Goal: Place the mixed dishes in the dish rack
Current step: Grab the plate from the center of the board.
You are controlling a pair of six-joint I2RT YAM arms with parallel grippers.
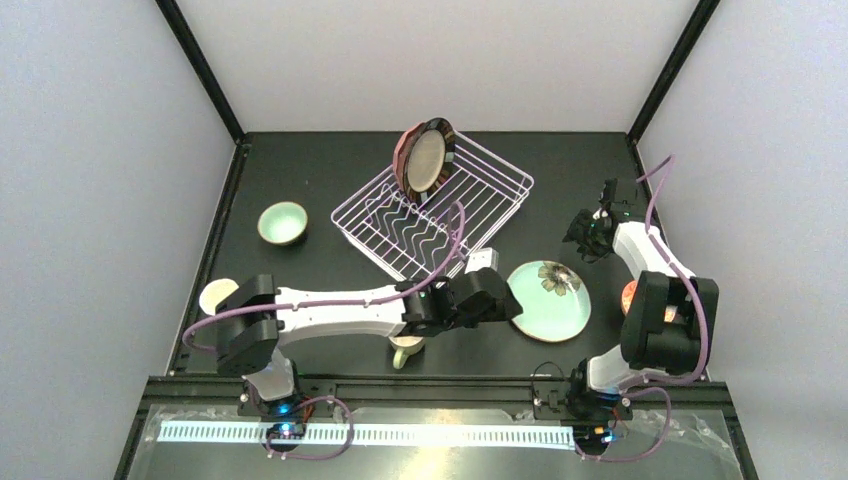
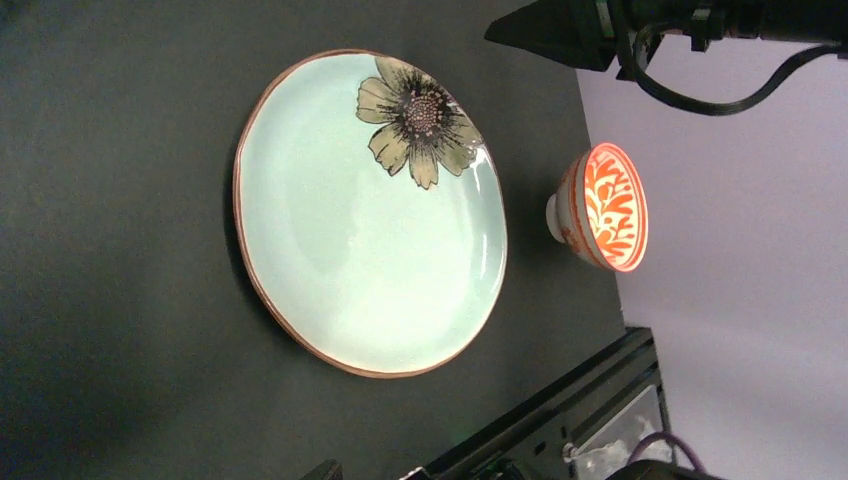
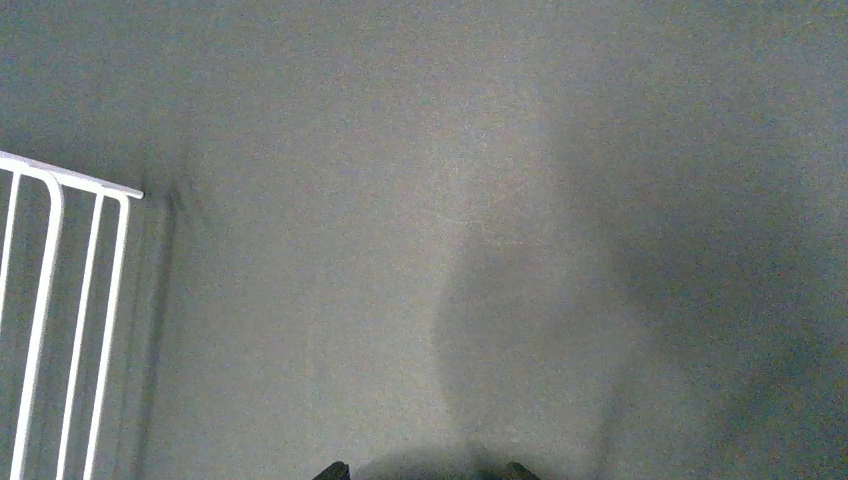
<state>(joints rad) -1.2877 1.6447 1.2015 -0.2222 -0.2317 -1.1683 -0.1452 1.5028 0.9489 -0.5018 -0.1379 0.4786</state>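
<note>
The white wire dish rack [image 1: 440,215] stands at the table's middle back. A dark-rimmed plate [image 1: 428,158] stands upright in its far end, with a pink plate [image 1: 402,150] just behind it. The mint flowered plate [image 1: 548,298] [image 2: 370,215] lies flat to the rack's right. My left gripper [image 1: 505,298] [image 2: 367,472] hovers at that plate's left edge, open and empty. The small orange-patterned bowl [image 1: 631,296] [image 2: 600,207] sits beyond the plate, partly hidden by my right arm. My right gripper [image 1: 585,235] [image 3: 425,472] is open over bare table beside the rack's corner [image 3: 40,300].
A pale-green bowl [image 1: 282,222] sits left of the rack. A cream mug [image 1: 215,296] stands near the left edge, and another pale mug [image 1: 405,352] lies partly under my left arm. My left arm's small white wrist camera is by the rack's near corner. Walls enclose the table.
</note>
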